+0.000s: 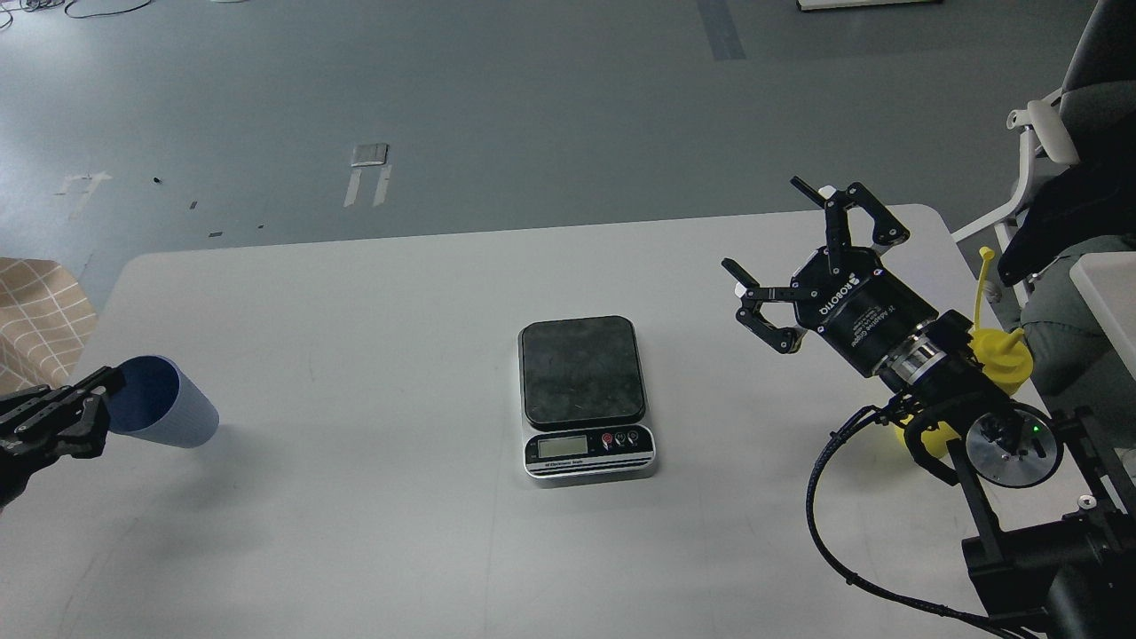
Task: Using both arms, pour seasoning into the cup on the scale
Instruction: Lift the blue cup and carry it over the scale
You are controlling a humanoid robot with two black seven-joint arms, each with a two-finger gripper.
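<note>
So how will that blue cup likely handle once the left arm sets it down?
The ribbed light-blue cup looks thin-walled and empty, so it is probably light and easily squashed by the left gripper. It is tilted, mouth toward the gripper; released like that it would likely roll. The ribs should help against slipping.

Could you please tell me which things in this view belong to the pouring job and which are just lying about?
Belong to the job:
cup, tilted, at the left gripper
scale, platform bare
yellow bottle, mostly hidden behind the right arm
right gripper, open and empty

Just lying about:
chair at the table's far right
checked cloth at the left edge
</note>
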